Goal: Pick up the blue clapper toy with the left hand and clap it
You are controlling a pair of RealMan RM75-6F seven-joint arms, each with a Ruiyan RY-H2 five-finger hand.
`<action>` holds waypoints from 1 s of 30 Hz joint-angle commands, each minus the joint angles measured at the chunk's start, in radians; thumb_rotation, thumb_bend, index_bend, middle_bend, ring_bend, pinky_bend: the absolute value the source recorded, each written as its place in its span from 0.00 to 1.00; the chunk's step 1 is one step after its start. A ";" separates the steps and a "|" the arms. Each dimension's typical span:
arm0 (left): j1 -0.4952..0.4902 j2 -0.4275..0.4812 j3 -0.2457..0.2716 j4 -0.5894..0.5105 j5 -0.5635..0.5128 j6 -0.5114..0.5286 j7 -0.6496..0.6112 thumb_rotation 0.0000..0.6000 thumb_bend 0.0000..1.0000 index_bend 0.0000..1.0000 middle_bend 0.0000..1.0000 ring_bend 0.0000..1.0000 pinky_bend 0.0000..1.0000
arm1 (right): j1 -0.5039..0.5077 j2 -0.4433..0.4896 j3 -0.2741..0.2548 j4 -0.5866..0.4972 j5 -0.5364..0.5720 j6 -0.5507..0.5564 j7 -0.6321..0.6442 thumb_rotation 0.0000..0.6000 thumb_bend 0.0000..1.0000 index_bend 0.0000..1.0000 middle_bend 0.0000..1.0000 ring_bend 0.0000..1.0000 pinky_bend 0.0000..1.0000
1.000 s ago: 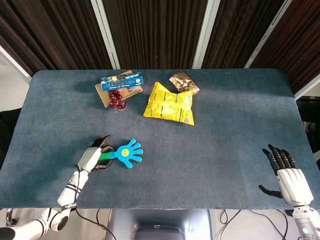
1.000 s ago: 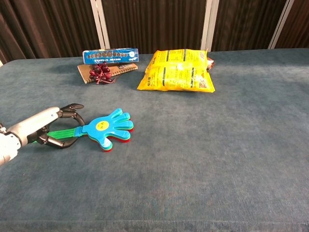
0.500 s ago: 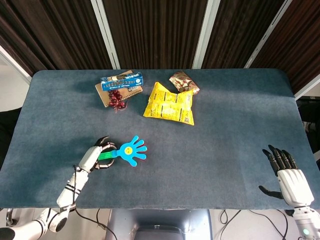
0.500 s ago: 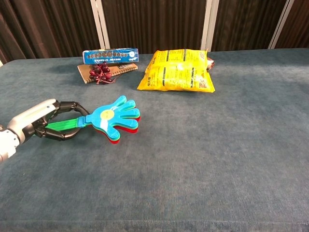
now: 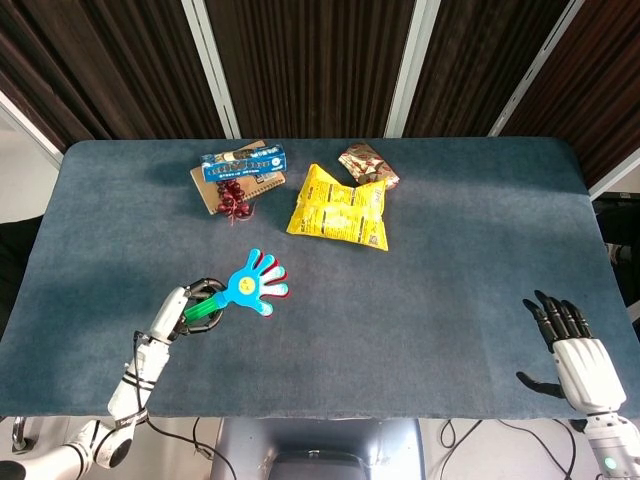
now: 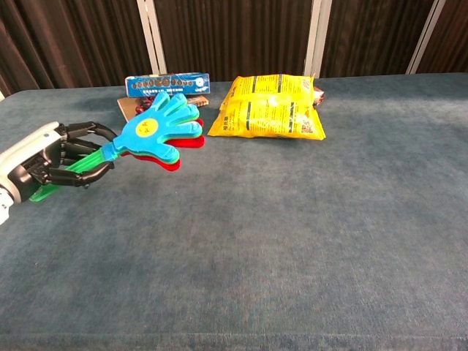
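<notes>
Clapper [image 6: 156,130] grasped by green handle in left hand [image 6: 45,162], raised off counter [image 6: 292,241] near left edge; right hand [image 5: 577,352] released, idle; pick-up judged done, next a brisk wrist shake to clap

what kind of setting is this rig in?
Likely a lab or demo room: a table in blue cloth set before dark slatted panels, strewn with props like a yellow snack bag and the blue clapper toy in the left hand.
</notes>
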 commanded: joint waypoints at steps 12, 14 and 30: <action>0.014 0.140 0.007 -0.169 0.119 0.258 -0.186 1.00 0.65 0.87 0.88 0.70 1.00 | 0.006 -0.002 -0.004 -0.001 -0.001 -0.015 -0.005 1.00 0.04 0.00 0.00 0.00 0.00; 0.017 0.196 -0.017 -0.275 0.108 0.297 -0.308 1.00 0.66 0.87 0.89 0.70 1.00 | 0.006 -0.002 -0.004 -0.001 0.001 -0.015 -0.004 1.00 0.04 0.00 0.00 0.00 0.00; -0.113 0.287 0.240 -0.250 0.244 -0.175 -0.213 1.00 0.66 0.89 0.90 0.70 1.00 | 0.014 -0.008 -0.005 0.001 0.002 -0.029 -0.008 1.00 0.04 0.00 0.00 0.00 0.00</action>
